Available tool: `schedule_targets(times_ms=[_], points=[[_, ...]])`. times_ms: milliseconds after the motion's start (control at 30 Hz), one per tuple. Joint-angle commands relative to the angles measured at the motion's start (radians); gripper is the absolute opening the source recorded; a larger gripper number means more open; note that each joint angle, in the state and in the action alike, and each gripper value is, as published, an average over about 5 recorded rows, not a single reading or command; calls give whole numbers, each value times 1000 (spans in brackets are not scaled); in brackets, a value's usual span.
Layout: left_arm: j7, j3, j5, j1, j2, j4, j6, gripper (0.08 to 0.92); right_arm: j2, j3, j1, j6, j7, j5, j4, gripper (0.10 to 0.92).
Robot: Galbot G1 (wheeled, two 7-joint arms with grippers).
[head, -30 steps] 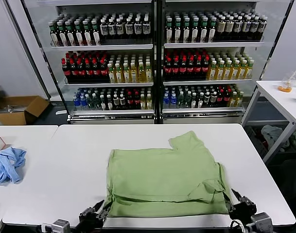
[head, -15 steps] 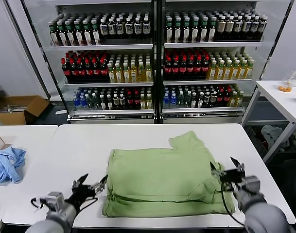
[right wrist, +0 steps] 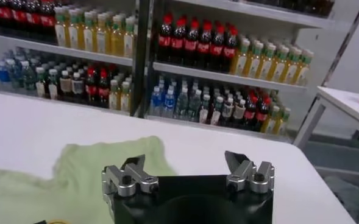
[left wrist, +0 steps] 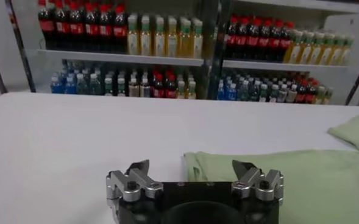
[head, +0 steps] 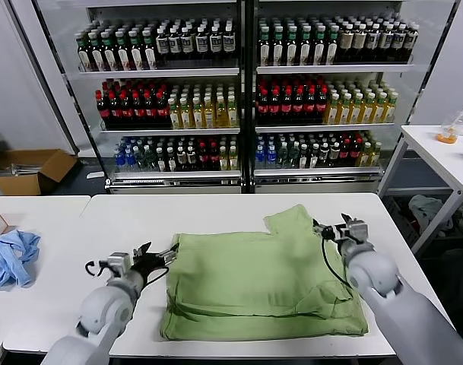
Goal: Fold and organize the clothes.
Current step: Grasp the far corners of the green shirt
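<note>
Shirt (head: 261, 285) lying partly folded on white worktop (head: 216, 213), light green cotton, bottom hem doubled over along near edge, one short sleeve poking out toward far right. Looking soft and limp, light in weight, likely sagging and creasing wherever lifted; best pinched at an edge or corner through both layers, probably at the two far corners, to carry a fold over evenly. Drinks cooler (head: 242, 91) filling the background, rows of bottles behind glass. Small blue garment (head: 11, 257) bunching at far left on neighbouring table, well apart. Cardboard box (head: 30, 171) sitting on floor beyond. Left end effector (head: 156, 257) hovering just beside shirt's far left corner, fingers spread wide and gripping nothing, green fabric edge showing just ahead in left wrist view. Right end effector (head: 334, 230) hanging near the sleeve at far right, fingers likewise parted and empty, sleeve lying below and ahead in right wrist view.
</note>
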Motion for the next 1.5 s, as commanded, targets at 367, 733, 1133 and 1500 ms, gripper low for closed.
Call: schedule_targets(times_ms=[367,733,1133,1500], points=[[-12,121,13,-208,-41,246,7,823,135,-148,224,-10,-50,14,-339,823],[-4,131,13,-189,-44,224,7,796,175,-148,231,-12,-73,80,-405,822],[22,131,9,-165,-38,208,4,464,172,-152,222,-13,-87,153,-404,526],[62,124,-31,-153,-33,202,2,159,162,-140,207,-9,-102,144,-349,205]])
